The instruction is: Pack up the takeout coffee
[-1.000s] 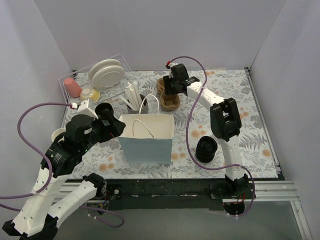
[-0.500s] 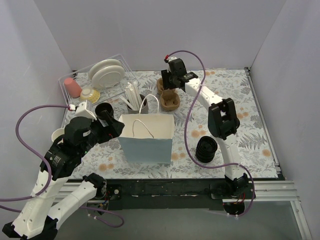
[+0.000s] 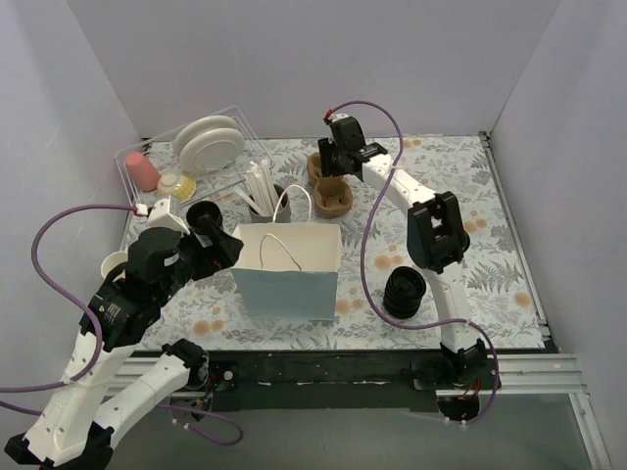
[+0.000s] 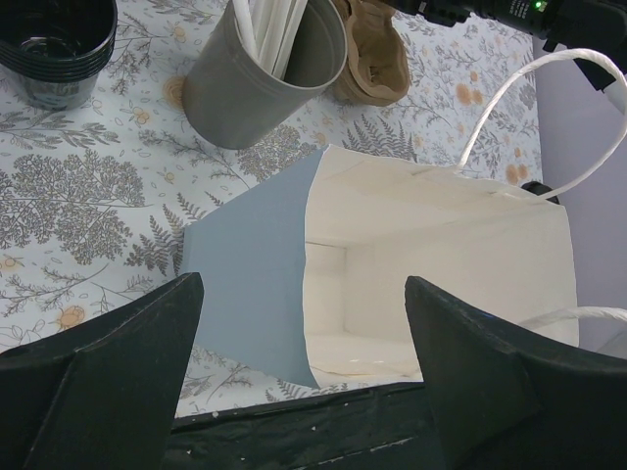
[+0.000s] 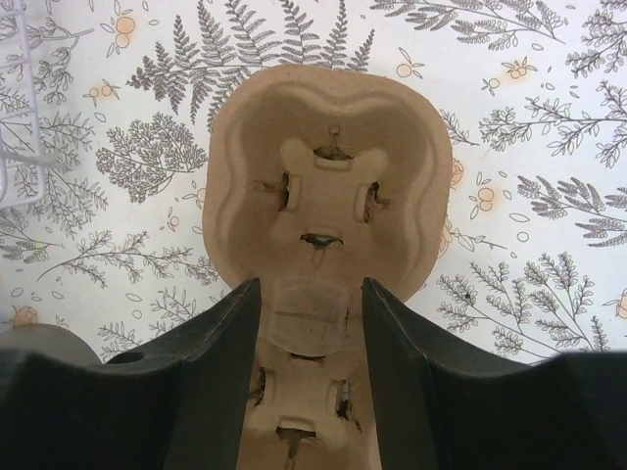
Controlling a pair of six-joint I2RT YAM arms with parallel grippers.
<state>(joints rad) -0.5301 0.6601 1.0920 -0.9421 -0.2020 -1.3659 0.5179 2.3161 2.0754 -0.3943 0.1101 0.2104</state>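
Honestly the lidded coffee isn't showing; prob light n crushable, so it's wanting a soft mid-wall grab; left gripper (image 4: 304, 286) is gaping wide by bag (image 4: 245, 264), right gripper (image 5: 310, 294) is straddling carrier (image 5: 328, 147), grip unclear.

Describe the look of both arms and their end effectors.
The left arm and right arm have white links and black joint housings, each with a looping purple cable. The left end effector and right end effector each carry two black fingers.

Bag (image 4: 245, 264) mouth open — handles (image 4: 549, 63) arch over it, grey cup (image 4: 245, 98) just behind
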